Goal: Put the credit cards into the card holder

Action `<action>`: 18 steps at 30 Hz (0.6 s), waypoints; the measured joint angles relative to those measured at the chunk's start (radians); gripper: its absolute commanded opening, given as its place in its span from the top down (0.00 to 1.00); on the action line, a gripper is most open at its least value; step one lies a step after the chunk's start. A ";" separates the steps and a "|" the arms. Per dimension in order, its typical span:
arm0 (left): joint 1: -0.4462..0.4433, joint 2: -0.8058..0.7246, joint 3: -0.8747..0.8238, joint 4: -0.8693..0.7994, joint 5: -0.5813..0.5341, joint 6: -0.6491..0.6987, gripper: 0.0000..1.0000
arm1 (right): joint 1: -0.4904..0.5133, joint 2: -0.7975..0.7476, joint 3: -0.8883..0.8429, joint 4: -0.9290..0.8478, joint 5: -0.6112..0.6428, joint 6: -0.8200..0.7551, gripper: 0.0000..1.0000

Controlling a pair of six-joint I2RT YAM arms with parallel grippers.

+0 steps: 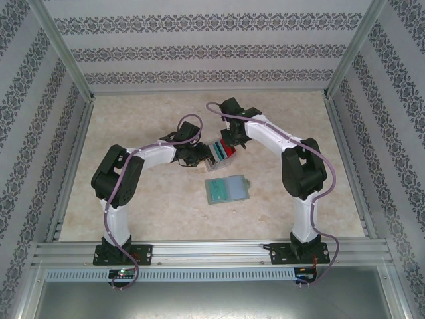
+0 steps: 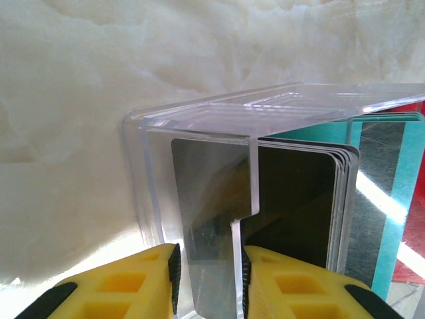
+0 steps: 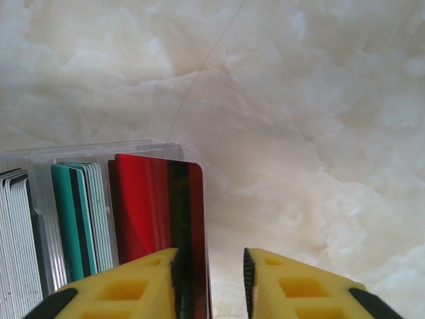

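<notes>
Now my right gripper (image 3: 211, 258) has its yellow jaws a little apart around the edge of the thin red plastic card (image 3: 149, 206), not pinching it yet. That card stands in the clear plastic slotted tray (image 2: 279, 109). My left gripper (image 2: 209, 252) looks squeezed onto the tray's wall. I should close gently, lift straight up, then carry the card to the flat grey-green card holder (image 1: 227, 190) lying nearby.

Red card (image 3: 149, 206): bottom edge cut off, partly behind right gripper's left jaw.
</notes>
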 measured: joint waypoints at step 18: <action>0.000 0.000 -0.002 0.006 0.004 0.000 0.68 | 0.009 -0.017 0.000 0.006 -0.013 -0.003 0.91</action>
